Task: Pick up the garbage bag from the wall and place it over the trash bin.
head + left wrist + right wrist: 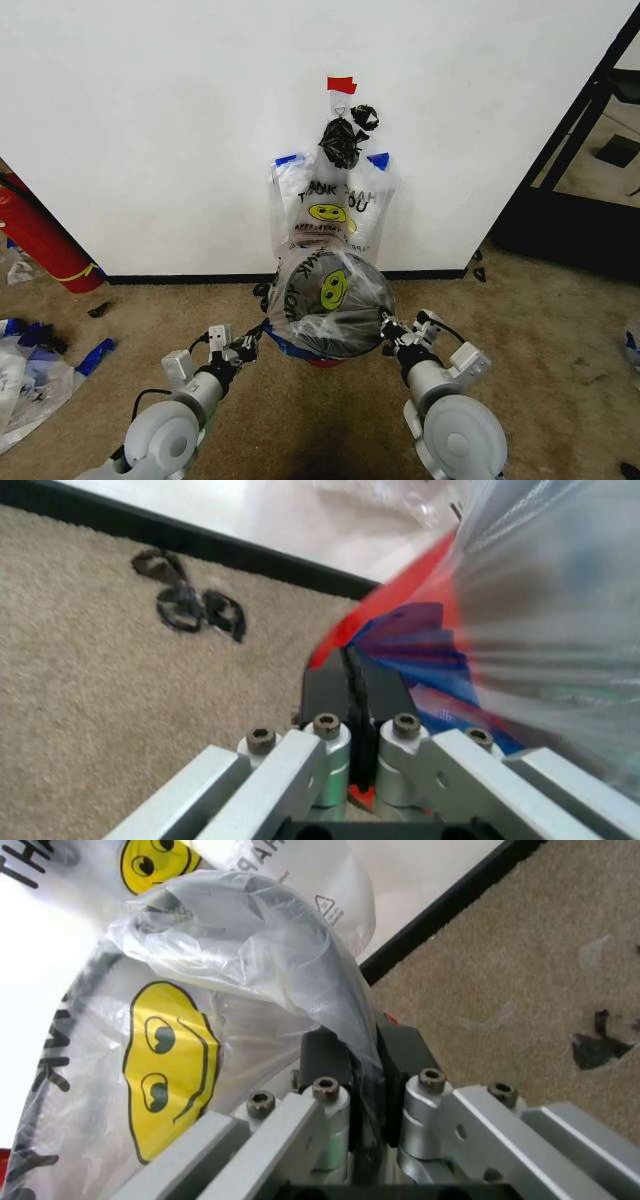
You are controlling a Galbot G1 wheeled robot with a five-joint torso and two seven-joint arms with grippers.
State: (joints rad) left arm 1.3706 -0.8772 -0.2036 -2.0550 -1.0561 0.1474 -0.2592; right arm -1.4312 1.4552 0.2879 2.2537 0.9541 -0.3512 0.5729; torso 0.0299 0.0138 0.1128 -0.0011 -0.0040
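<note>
The trash bin shows through the garbage bag (330,300).

Floor (560,330): tan short-pile carpet meeting the wall (150,120) at a narrow black baseboard (180,279). The trash bin (322,357) stands on it just before the baseboard, centre, with a small black scrap (100,310) lying on the carpet to the left near a red cylinder (40,240) that leans at the wall. A clear plastic sheet with blue scraps (35,365) lies at far left, and another black scrap (479,273) rests by the baseboard on the right.
</note>
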